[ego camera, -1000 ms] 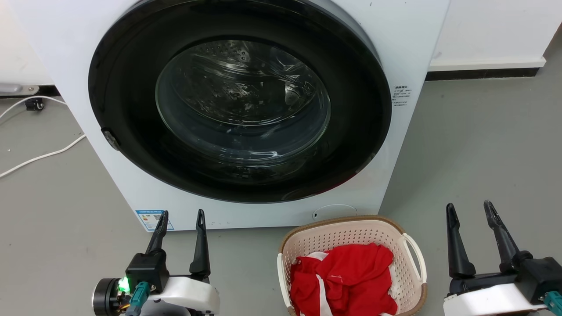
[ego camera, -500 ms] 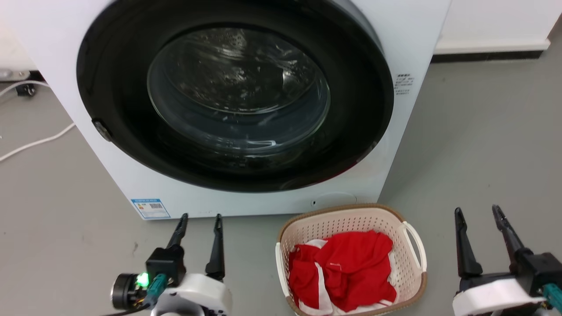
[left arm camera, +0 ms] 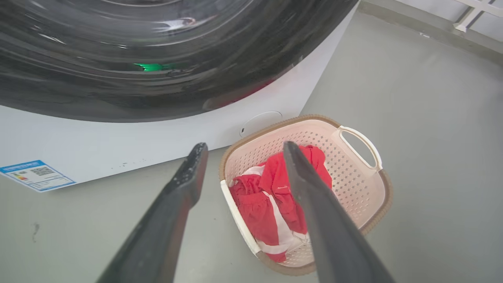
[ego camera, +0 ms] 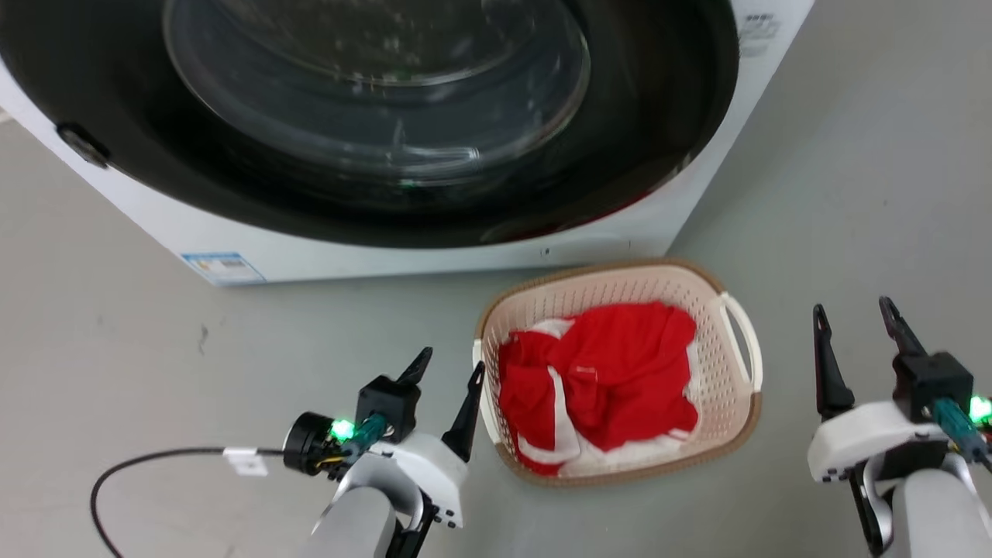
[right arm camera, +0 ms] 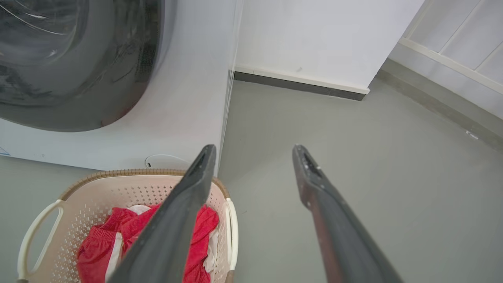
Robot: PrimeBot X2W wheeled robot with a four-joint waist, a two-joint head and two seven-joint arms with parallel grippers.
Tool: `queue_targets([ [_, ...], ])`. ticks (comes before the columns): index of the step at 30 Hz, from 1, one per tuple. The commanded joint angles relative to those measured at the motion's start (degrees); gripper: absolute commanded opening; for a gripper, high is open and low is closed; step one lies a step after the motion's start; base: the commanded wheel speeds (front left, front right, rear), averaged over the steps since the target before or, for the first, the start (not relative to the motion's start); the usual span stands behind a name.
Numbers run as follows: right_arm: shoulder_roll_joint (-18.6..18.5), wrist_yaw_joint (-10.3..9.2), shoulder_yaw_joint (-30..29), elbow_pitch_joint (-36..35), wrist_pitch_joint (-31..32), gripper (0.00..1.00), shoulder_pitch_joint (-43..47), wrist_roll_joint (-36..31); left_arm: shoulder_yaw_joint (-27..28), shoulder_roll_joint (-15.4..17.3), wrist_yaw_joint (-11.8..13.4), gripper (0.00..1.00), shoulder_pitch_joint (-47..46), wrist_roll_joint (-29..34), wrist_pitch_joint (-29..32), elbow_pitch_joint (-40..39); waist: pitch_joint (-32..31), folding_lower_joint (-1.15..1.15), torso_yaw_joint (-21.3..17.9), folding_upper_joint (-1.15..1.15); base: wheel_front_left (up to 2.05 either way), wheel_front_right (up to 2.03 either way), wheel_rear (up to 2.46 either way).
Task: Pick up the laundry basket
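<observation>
The approach is in hand, I judge, nothing grasped yet; the left gripper is moving down, still high above the grey floor, fingers parted and empty, the tips still well above the left white loop handle of the small cream perforated plastic laundry basket; that basket stands on the floor close before the lower right corner of the white front-loading washing machine, red and white clothing inside; the right gripper, fingers likewise parted and empty, hangs near the right handle, apart from it; next, each gripper likely must straddle its handle and close before an even lift.
</observation>
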Motion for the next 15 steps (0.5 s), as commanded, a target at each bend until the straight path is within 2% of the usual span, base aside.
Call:
queue_targets([
  [1, -0.12, -0.04, -0.40, 1.63, -0.14, 1.00, -2.20, -0.98, -1.01, 0.11, -0.43, 1.00, -2.10, -0.52, -0.16, 2.24, 5.27, -0.01, -0.67, 0.00, 0.00, 0.00, 0.00],
  [8, -1.77, -0.05, -0.47, 11.25, -0.14, 1.00, -10.42, -4.97, -5.52, 0.11, -1.45, 1.00, -10.26, -4.00, -0.16, 13.35, 13.85, -0.01, -1.23, 0.00, 0.00, 0.00, 0.00],
  [15, -3.07, -0.05, -1.99, 18.99, -0.14, 1.00, -17.41, -7.85, -8.22, 0.10, -2.00, 1.00, -17.56, -7.10, -0.16, 19.96, 22.07, -0.01, -1.18, 0.00, 0.00, 0.00, 0.00],
])
